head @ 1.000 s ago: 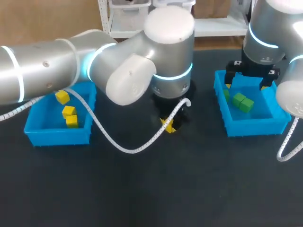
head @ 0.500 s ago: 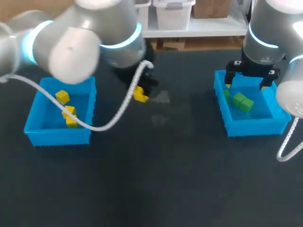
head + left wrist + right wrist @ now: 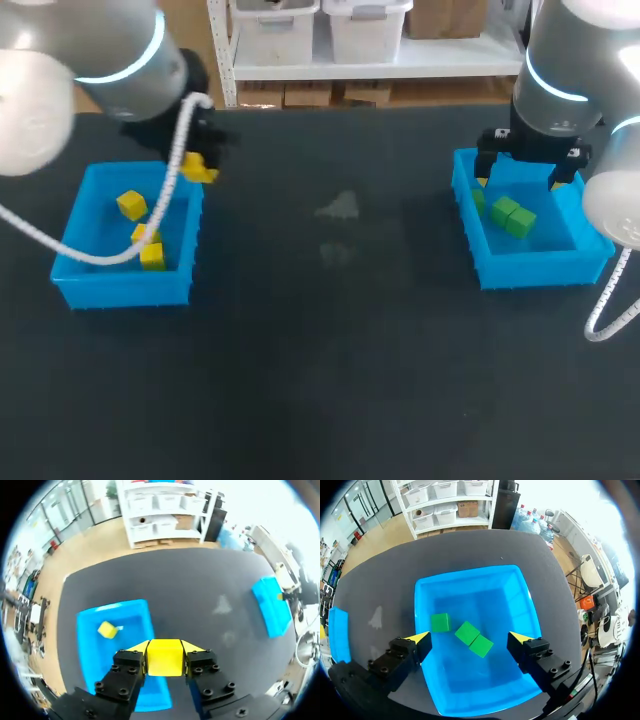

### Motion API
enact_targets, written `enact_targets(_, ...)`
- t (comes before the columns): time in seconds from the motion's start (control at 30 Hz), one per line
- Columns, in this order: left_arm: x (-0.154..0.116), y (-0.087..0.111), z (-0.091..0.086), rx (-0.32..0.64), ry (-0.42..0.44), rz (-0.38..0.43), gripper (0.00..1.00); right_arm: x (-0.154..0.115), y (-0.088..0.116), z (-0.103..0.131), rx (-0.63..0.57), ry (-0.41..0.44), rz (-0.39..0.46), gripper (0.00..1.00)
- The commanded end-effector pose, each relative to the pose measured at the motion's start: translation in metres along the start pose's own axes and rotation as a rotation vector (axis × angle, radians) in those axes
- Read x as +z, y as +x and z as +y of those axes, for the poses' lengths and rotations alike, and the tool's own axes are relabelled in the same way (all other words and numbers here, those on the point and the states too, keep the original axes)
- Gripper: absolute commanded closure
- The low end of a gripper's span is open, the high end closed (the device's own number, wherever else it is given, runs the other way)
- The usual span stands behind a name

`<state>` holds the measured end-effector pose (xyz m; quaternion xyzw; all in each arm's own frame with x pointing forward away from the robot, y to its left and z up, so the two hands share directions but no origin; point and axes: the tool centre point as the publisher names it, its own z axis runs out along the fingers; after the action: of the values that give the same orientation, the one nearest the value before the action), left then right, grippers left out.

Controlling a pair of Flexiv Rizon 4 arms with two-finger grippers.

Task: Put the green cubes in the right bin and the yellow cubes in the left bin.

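A dark matte surface (image 3: pixel 330 350) carries two open blue plastic bins, well apart. Above the right bin (image 3: pixel 540 268) hangs the right tool (image 3: pixel 470 638), its fingers spread. Over the far edge of the left bin (image 3: pixel 120 285), the left tool (image 3: pixel 165 654) pinches a small yellow cube (image 3: pixel 200 169). Three more yellow cubes (image 3: pixel 146 236) lie in the left bin, and three small green cubes (image 3: pixel 468 632) lie in the right.

The left arm (image 3: pixel 90 50) enters at the far left, its left hand (image 3: pixel 165 655) clamped on a yellow cube (image 3: pixel 164 672); the right arm (image 3: pixel 565 60) stands upright, its right hand (image 3: pixel 470 639) spread wide.
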<state>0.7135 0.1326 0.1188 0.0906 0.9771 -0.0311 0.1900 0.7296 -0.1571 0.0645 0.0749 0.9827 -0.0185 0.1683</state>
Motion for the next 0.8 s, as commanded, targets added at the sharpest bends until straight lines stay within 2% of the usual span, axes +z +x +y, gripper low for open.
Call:
enact_targets(0.03,-0.011,0.02,0.034,-0.045,-0.014,-0.11,1.0,0.0,0.001,-0.001,0.001,-0.001,-0.003,0.0)
enact_targets(0.17,-0.005,0.033,0.053,-0.096,-0.041,-0.097,1.0,0.0,0.001,-0.001,0.001,-0.001,-0.003,0.0)
enact_targets(0.3,-0.002,0.042,0.06,-0.125,-0.051,-0.089,1.0,0.0,0.001,-0.001,0.001,-0.001,-0.003,0.0)
enact_targets(0.33,-0.002,0.044,0.061,-0.125,-0.053,-0.088,0.83,0.0,0.001,-0.001,0.001,-0.001,-0.003,0.0)
enact_targets(0.37,-0.002,0.045,0.062,-0.127,-0.056,-0.088,0.39,0.0,0.001,-0.001,0.001,-0.001,-0.003,0.0)
enact_targets(0.4,-0.002,0.046,0.062,-0.13,-0.056,-0.085,0.0,0.0,0.001,-0.001,0.001,-0.001,-0.003,0.0)
enact_targets(0.8,-0.001,0.054,0.066,-0.161,-0.041,-0.083,0.0,0.0,0.001,-0.001,0.001,-0.001,-0.003,0.0)
